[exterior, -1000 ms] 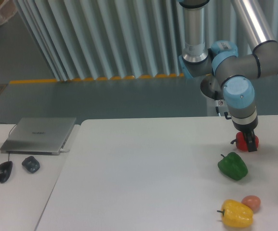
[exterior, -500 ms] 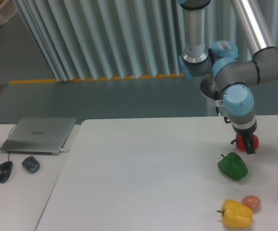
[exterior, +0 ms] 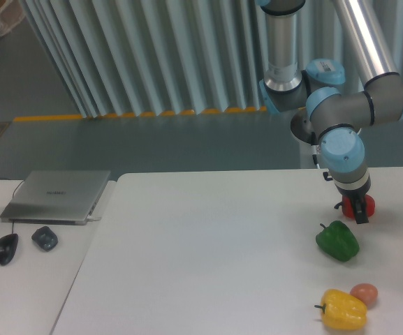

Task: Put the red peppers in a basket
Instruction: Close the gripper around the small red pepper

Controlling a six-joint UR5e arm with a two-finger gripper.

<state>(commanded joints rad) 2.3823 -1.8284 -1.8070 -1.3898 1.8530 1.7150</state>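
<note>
The red pepper [exterior: 365, 205] sits at the far right of the white table [exterior: 208, 265], mostly hidden behind my gripper [exterior: 358, 211]. My black fingers stand around it, open. It is not lifted off the table. No basket is in view.
A green pepper [exterior: 338, 241] lies just in front of the gripper. Nearer the front edge are a yellow pepper [exterior: 343, 310] and a small round reddish-orange fruit [exterior: 364, 294]. On the left desk sit a laptop [exterior: 56, 195], a mouse [exterior: 5, 248] and a small dark object [exterior: 45, 238].
The gripper over the red pepper has shifted slightly left and down over the last second. The other fruit has stayed put.
</note>
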